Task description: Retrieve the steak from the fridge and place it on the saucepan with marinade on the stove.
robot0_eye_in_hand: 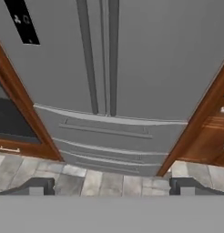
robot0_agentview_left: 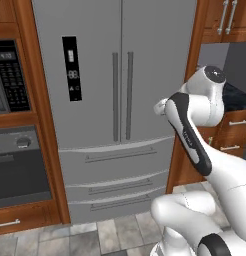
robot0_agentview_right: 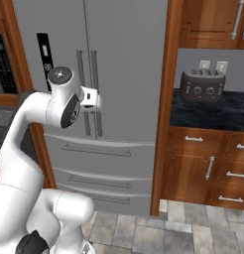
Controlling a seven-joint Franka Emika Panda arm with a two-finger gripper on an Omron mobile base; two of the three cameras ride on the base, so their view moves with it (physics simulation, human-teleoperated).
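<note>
The grey French-door fridge [robot0_agentview_left: 120, 100] stands straight ahead with both doors and its lower drawers closed. Its two long bar handles [robot0_agentview_left: 122, 95] meet at the middle, and a black display panel [robot0_agentview_left: 72, 67] sits on the left door. My gripper [robot0_eye_in_hand: 111, 186] is open with nothing between its fingertips [robot0_eye_in_hand: 41, 185]. It hangs in the air a short way in front of the doors, about level with the handles [robot0_agentview_right: 89, 94], touching nothing. The steak is hidden behind the shut doors. The saucepan with marinade and the stove are out of view.
A black-fronted wall oven [robot0_agentview_left: 17, 165] sits in wooden cabinetry left of the fridge. To the right, a dark toaster [robot0_agentview_right: 202, 85] stands on a dark counter [robot0_agentview_right: 213, 113] above wooden drawers [robot0_agentview_right: 208, 168]. A grey tiled floor [robot0_agentview_right: 144, 233] lies in front.
</note>
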